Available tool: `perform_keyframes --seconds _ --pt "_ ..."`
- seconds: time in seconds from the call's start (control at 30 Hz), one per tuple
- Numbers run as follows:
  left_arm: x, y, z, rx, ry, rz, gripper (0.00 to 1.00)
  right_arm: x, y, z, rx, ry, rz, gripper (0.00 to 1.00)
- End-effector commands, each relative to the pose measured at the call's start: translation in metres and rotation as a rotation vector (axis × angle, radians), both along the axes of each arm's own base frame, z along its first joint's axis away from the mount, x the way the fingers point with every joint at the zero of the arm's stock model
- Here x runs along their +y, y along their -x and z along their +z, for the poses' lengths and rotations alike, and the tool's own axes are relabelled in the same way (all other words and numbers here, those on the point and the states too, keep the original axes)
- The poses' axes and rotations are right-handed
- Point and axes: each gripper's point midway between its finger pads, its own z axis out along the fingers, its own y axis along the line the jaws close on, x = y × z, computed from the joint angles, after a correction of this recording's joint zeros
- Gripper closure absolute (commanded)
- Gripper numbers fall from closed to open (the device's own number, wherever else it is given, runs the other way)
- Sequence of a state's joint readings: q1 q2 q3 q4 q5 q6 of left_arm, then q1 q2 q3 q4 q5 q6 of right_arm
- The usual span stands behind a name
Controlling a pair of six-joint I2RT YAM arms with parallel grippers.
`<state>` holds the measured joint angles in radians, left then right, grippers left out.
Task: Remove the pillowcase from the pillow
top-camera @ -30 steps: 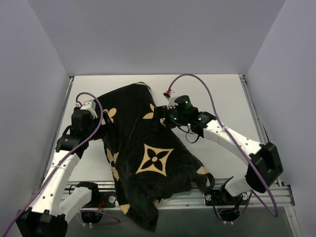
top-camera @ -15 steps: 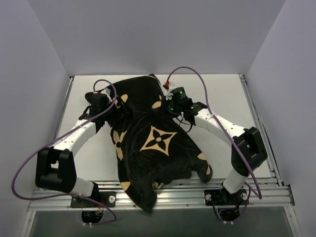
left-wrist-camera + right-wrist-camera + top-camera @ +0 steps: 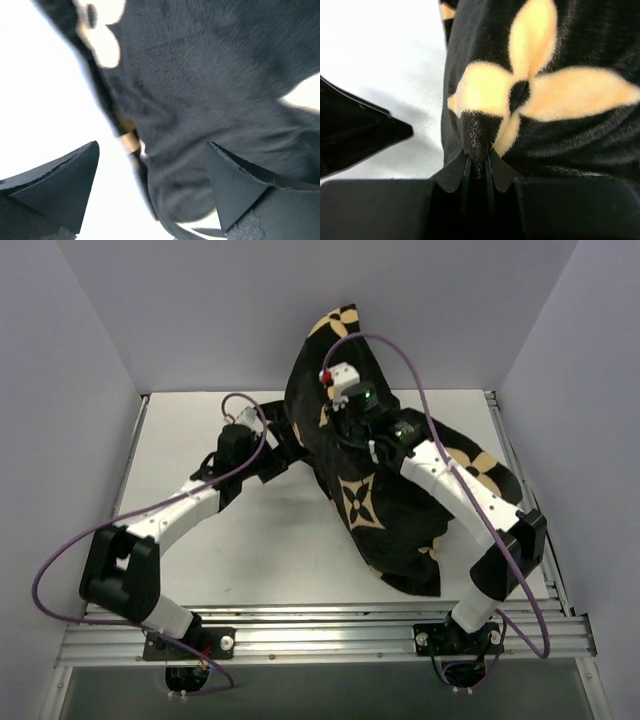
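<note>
1. Black velvety fabric, the pillowcase (image 3: 390, 510), was the only container in sight. It looked bulky, but whatever filled it was hidden.
2. Only the top view showed how it lay. It was hanging from the right gripper, beneath the right arm (image 3: 455, 490), with one end hoisted high in front of the back wall (image 3: 200, 310) and the other resting on the bench (image 3: 250, 540) toward the near right. Its long axis ran from far centre down to near right.
3. Only the right wrist view showed the right gripper (image 3: 476, 167) closed, pinching a black fold just below a tan flower motif (image 3: 535, 95).
4. The left wrist view was blurred. It showed the left gripper (image 3: 152, 150) spread wide, with fabric ahead between its fingers. Whether they touched it could not be told.
</note>
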<state>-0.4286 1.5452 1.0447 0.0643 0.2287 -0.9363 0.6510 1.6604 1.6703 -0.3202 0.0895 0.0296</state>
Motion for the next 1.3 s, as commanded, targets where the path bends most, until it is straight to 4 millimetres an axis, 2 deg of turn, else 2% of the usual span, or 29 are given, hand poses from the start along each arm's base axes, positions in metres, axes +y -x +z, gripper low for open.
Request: perform_keyframes --seconds 0.0,0.03,0.07,0.1,0.13,0.17,0.2,0.23,0.27,0.3,0.33,0.4,0.47,0.5,0.53,0.57,0.6,0.67,0.8,0.83,0.9,0.93,1.0,1.03,1.1,1.13,1.17,1.23,1.27 --pt "0.047 0.018 0.014 -0.063 -0.028 0.175 0.05 0.047 0.055 -0.006 -0.065 -0.024 0.154 1.00" --pt "0.056 0.027 0.008 -0.052 -0.048 0.198 0.05 0.062 0.073 -0.021 -0.044 -0.017 0.206 1.00" --pt "0.066 0.039 0.019 -0.078 -0.047 0.217 0.05 0.068 0.081 -0.039 0.001 -0.034 0.209 1.00" --pt "0.079 0.058 -0.008 -0.006 -0.101 0.226 0.05 0.071 0.093 -0.069 0.051 -0.017 0.223 1.00" --pt "0.092 0.065 -0.010 -0.016 -0.141 0.260 0.05 0.083 0.111 -0.085 0.081 -0.009 0.258 1.00" --pt "0.103 0.078 0.008 -0.061 -0.136 0.284 0.05 0.090 0.121 -0.102 0.109 0.002 0.262 1.00" --pt "0.115 0.093 -0.004 -0.023 -0.184 0.302 0.05 0.095 0.133 -0.118 0.122 0.023 0.270 1.00" --pt "0.131 0.104 0.019 -0.097 -0.185 0.347 0.05 0.101 0.143 -0.127 0.132 0.036 0.282 1.00" --pt "0.141 0.113 0.025 -0.118 -0.199 0.370 0.05 0.116 0.161 -0.142 0.160 0.046 0.320 1.00" --pt "0.153 0.126 0.023 -0.102 -0.237 0.389 0.04 0.121 0.169 -0.151 0.182 0.047 0.331 1.00" --pt "0.169 0.138 0.044 -0.170 -0.236 0.444 0.04 0.125 0.175 -0.161 0.209 0.046 0.334 1.00" --pt "0.188 0.159 0.053 -0.166 -0.273 0.483 0.04 0.134 0.187 -0.177 0.270 0.030 0.346 1.00" --pt "0.204 0.179 0.068 -0.209 -0.278 0.516 0.04 0.145 0.193 -0.174 0.268 0.002 0.369 1.00" --pt "0.210 0.189 0.063 -0.185 -0.303 0.516 0.04 0.152 0.200 -0.169 0.257 -0.005 0.397 0.89" --pt "0.215 0.198 0.075 -0.216 -0.291 0.523 0.04 0.157 0.205 -0.163 0.249 -0.011 0.415 0.82" --pt "0.217 0.203 0.076 -0.215 -0.297 0.524 0.04 0.167 0.206 -0.146 0.227 -0.035 0.434 0.75" --pt "0.220 0.210 0.072 -0.198 -0.313 0.518 0.04 0.172 0.217 -0.140 0.228 -0.023 0.465 0.62" --pt "0.224 0.220 0.075 -0.200 -0.326 0.507 0.04 0.183 0.225 -0.115 0.195 -0.016 0.512 0.47" --pt "0.226 0.228 0.081 -0.202 -0.349 0.484 0.05 0.190 0.242 -0.082 0.130 0.022 0.540 0.37" --pt "0.226 0.228 0.082 -0.202 -0.365 0.475 0.05 0.185 0.241 -0.069 0.105 0.010 0.515 0.37" --pt "0.225 0.227 0.088 -0.214 -0.376 0.463 0.05 0.173 0.236 -0.060 0.086 0.006 0.461 0.36" --pt "0.223 0.223 0.085 -0.203 -0.403 0.445 0.05 0.160 0.228 -0.042 0.039 -0.017 0.401 0.35" --pt "0.218 0.216 0.088 -0.212 -0.418 0.421 0.05 0.139 0.221 -0.039 0.012 -0.016 0.319 0.30" --pt "0.210 0.208 0.084 -0.190 -0.428 0.383 0.05 0.118 0.209 -0.023 -0.036 -0.036 0.237 0.29" --pt "0.196 0.194 0.089 -0.208 -0.409 0.340 0.05 0.094 0.198 -0.018 -0.045 -0.066 0.144 0.25" --pt "0.181 0.186 0.082 -0.179 -0.405 0.274 0.04 0.074 0.196 -0.017 -0.046 -0.086 0.104 0.24" --pt "0.171 0.176 0.085 -0.192 -0.382 0.250 0.04 0.053 0.180 -0.018 -0.044 -0.097 0.029 0.24" --pt "0.152 0.159 0.070 -0.137 -0.372 0.194 0.04 0.018 0.172 -0.027 -0.008 -0.154 -0.063 0.23" --pt "0.140 0.151 0.071 -0.146 -0.341 0.166 0.04 -0.002 0.158 -0.031 0.011 -0.176 -0.123 0.23"
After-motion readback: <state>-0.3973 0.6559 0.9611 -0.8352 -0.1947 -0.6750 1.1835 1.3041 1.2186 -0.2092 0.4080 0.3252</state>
